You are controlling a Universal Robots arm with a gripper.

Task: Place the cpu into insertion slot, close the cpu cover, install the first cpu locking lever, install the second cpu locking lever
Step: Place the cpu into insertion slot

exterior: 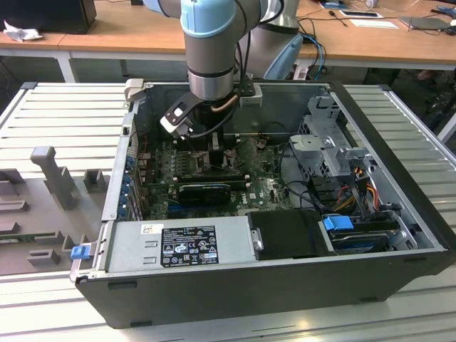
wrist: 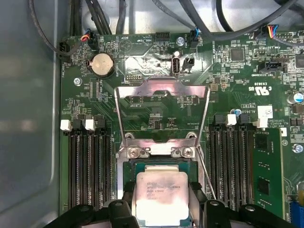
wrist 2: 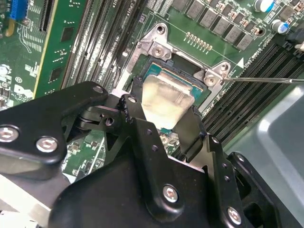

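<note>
The cpu (wrist: 161, 199), a small square chip with a pale silver top, sits between my gripper's (wrist: 161, 189) two black fingers (wrist: 126, 197), which press against its opposite edges. It lies low over the insertion slot (wrist: 159, 164), whose dark frame shows around it; I cannot tell if it is fully seated. The cpu cover (wrist: 161, 88), a thin metal window frame, stands swung open beyond the slot. In the second wrist view the cpu (wrist 2: 166, 99) is in the gripper (wrist 2: 164, 111) at the slot (wrist 2: 159, 71), with a thin locking lever (wrist 2: 266, 80) sticking out sideways. My gripper (exterior: 214, 146) reaches down into the computer case (exterior: 399, 214).
Black memory slots (wrist: 88, 166) flank the slot on both sides. A green card (wrist: 268, 166) stands beside them, with a coin battery (wrist: 102, 64) and cables (wrist: 109, 14) beyond the cover. The power supply (exterior: 178, 242) and drive cage (exterior: 335, 153) crowd the case.
</note>
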